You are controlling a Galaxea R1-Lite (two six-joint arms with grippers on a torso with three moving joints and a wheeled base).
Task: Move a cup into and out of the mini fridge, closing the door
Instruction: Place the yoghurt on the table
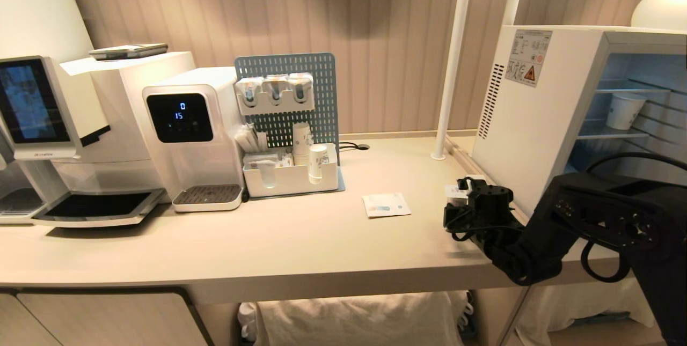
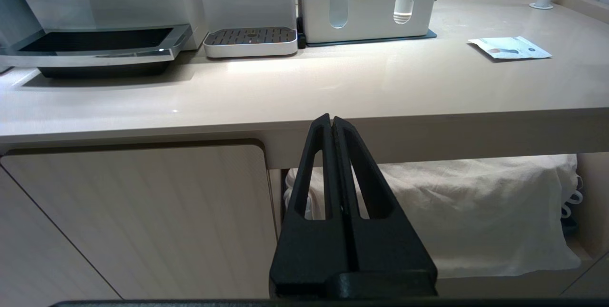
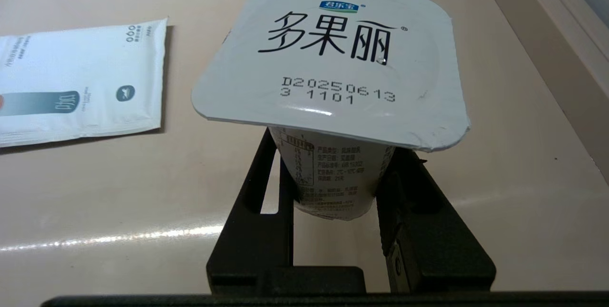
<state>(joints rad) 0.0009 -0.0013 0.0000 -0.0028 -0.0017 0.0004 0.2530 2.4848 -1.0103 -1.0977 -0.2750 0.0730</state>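
On the far left we see a white coffee machine with a dark screen (image 1: 32,102), then a white water dispenser with a black lit panel (image 1: 188,131), both standing on the pale beige worktop (image 1: 300,249). Next comes a white organiser tray backed by a grey-blue pegboard (image 1: 290,174), holding tall white paper cups with blue print (image 1: 302,142). Our left hand (image 2: 331,121) hangs below the worktop's front edge, before a pale wood cabinet door (image 2: 133,216), its two black fingers pressed together on nothing. Further right a flat white sachet (image 1: 385,204) lies on the worktop. Near it, our right hand (image 1: 456,196) holds the small squat white yogurt cup with a flat foil lid (image 3: 328,59) over the worktop, the black fingers (image 3: 266,212) partly open and clamped against the tub's sides below the lid. The cup sits outside the fridge, just beside its side wall. At the far right stands the boxy white mini fridge with vent slots and a warning sticker (image 1: 531,120); its interior is exposed, and a white paper cup (image 1: 625,111) stands on a wire shelf (image 1: 612,134) inside.
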